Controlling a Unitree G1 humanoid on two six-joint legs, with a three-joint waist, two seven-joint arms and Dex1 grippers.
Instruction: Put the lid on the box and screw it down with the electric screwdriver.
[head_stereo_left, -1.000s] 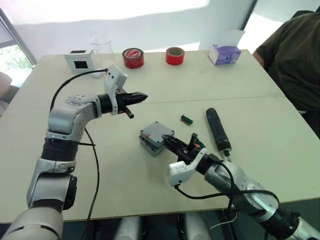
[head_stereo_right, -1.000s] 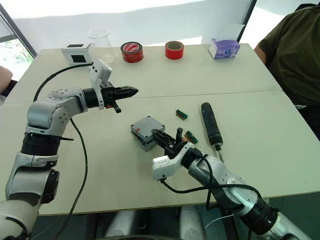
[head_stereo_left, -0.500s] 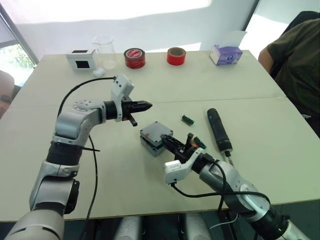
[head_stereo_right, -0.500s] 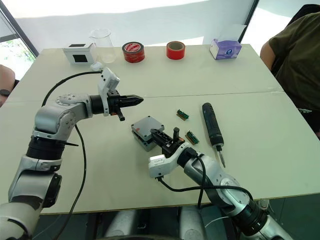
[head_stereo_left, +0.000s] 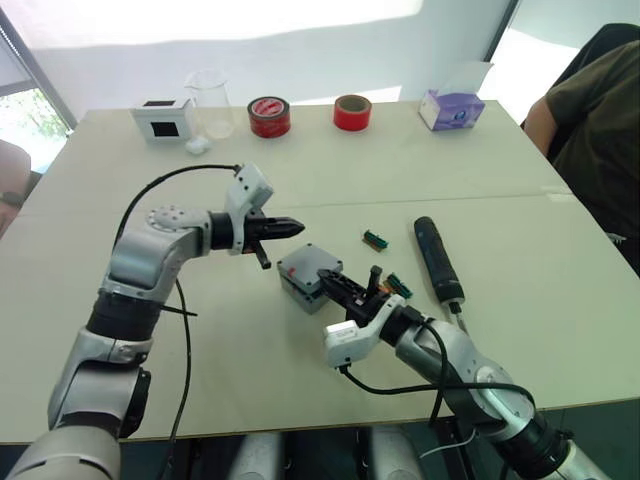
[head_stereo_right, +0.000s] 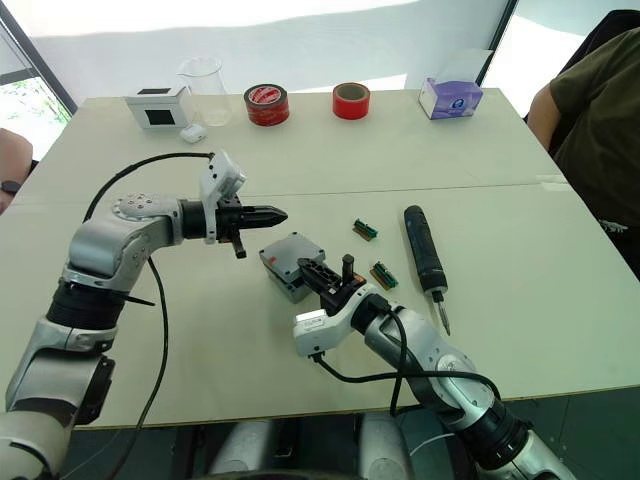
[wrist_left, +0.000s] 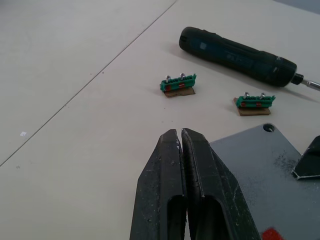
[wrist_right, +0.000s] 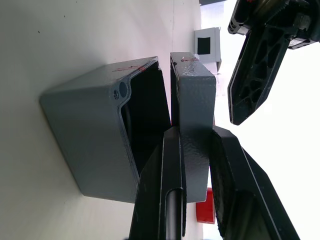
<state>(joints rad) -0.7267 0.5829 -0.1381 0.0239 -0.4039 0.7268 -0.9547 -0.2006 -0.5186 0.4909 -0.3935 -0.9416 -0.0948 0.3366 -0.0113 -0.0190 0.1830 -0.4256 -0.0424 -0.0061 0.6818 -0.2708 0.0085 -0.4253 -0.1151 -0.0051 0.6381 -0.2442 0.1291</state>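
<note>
Head views. The box (head_stereo_left: 303, 282) sits at centre frame on the table (head_stereo_left: 500, 180), with the lid (head_stereo_right: 292, 253) over its top. Both look like painted cast metal, rigid and slightly rough, so a pinch on the lid's edge seems the sound hold, though the box may skid if pushed sideways. The right gripper (head_stereo_left: 345, 291) reaches up from lower centre to the lid's near edge. The left gripper (head_stereo_right: 262, 214) hovers just left of and above the box, fingers together, carrying nothing. The screwdriver (head_stereo_left: 437, 258) lies untouched at centre right, bit toward the lower edge; its thick barrel is the obvious place to grasp, and it looks the heaviest item. Two small green parts (head_stereo_left: 375, 238) lie between it and the box.

Left wrist view. The left fingers (wrist_left: 165, 175) are pressed shut, empty, poised over the lid's grey corner with its screw hole (wrist_left: 268, 127). The screwdriver (wrist_left: 235, 49) lies at upper right.

Right wrist view. The right fingers (wrist_right: 170, 170) clamp the lid (wrist_right: 192, 95) across its thin wall, one inside, one outside, narrowly parted by that thickness. The lid stands slightly apart from the box's open rim (wrist_right: 131, 95), so it is judged not yet seated. The left gripper (wrist_right: 260, 60) shows at upper right.
</note>
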